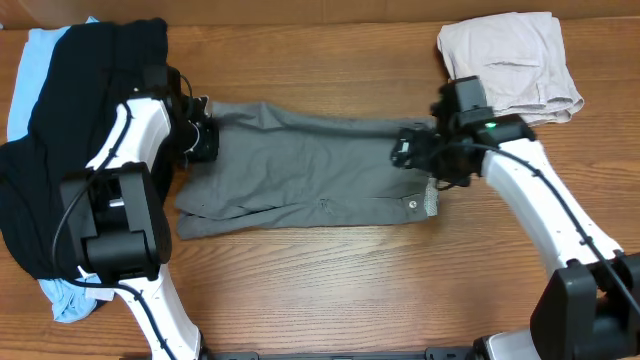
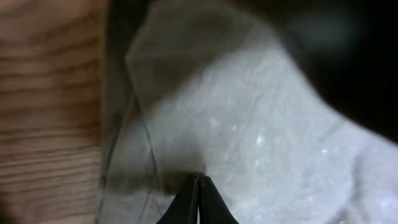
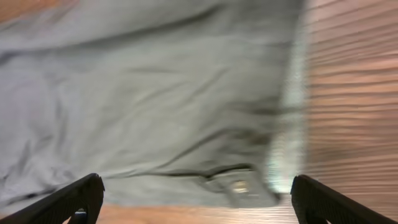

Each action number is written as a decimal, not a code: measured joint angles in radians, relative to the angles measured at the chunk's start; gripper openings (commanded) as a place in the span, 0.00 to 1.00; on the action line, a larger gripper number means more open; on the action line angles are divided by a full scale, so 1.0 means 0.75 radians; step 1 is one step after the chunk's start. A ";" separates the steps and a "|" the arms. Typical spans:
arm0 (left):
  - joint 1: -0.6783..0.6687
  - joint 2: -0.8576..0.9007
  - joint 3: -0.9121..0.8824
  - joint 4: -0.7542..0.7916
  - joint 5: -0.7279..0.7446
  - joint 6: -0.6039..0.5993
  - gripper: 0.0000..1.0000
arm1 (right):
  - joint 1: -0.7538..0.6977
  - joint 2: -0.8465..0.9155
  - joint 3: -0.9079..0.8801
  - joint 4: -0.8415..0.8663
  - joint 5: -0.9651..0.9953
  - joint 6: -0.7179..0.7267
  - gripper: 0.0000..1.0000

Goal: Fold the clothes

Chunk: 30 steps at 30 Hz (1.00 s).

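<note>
Across the middle of the wooden table [image 1: 320, 290] the grey-olive shorts [image 1: 300, 165] lie spread flat, long side running left to right, with some creases. Their pale waistband [image 1: 432, 198] is at the right end, with a small button [image 1: 412, 203] just beside it.

At the left end of the shorts, the left gripper [image 1: 203, 140] sits low over the upper corner of the cloth. In the left wrist view its fingertips [image 2: 189, 198] are pressed together with only a thin line between them. Grey fabric bunches up close around them, so the left gripper [image 2: 198, 186] appears to be pinching a fold of the shorts, though the picture is blurred.

At the right end, the right gripper [image 1: 403, 152] hangs over the upper edge of the shorts near the waistband. In the right wrist view its two fingers [image 3: 81, 199] stand wide apart and hold nothing. Between them, the cloth, the button [image 3: 239, 185] and the waistband [image 3: 289, 124] lie on the wood.

On the far left a black garment [image 1: 70, 120] is heaped over a light-blue garment [image 1: 30, 70], which shows at the top and bottom of the pile. The black cloth reaches close to the left arm. At the upper right corner, folded beige shorts [image 1: 510, 65] lie near the grey-olive pair but not touching it.
</note>
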 measured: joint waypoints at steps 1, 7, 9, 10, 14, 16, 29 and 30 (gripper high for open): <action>0.000 0.001 -0.016 0.022 0.004 0.007 0.04 | -0.043 0.002 -0.003 -0.002 -0.006 -0.026 1.00; 0.000 0.002 -0.040 0.086 0.018 0.016 0.04 | -0.167 0.017 -0.004 0.060 -0.015 -0.132 0.99; 0.000 0.005 -0.040 0.088 0.018 0.016 0.04 | -0.165 0.048 -0.004 0.080 -0.017 -0.151 0.91; 0.000 0.008 -0.040 0.091 0.018 0.016 0.04 | -0.165 0.070 -0.004 0.089 -0.019 -0.156 0.86; 0.000 0.023 -0.040 0.100 0.027 0.016 0.04 | -0.165 0.193 -0.004 0.113 -0.026 -0.156 0.81; 0.000 0.023 -0.040 0.099 0.031 0.015 0.04 | -0.166 0.230 -0.008 0.113 -0.027 -0.135 0.81; -0.017 0.029 -0.040 0.100 0.032 0.015 0.04 | -0.181 0.234 -0.106 0.178 -0.035 -0.095 0.95; -0.017 0.029 -0.040 0.100 0.032 0.015 0.04 | -0.182 0.234 -0.127 0.188 -0.036 -0.095 0.95</action>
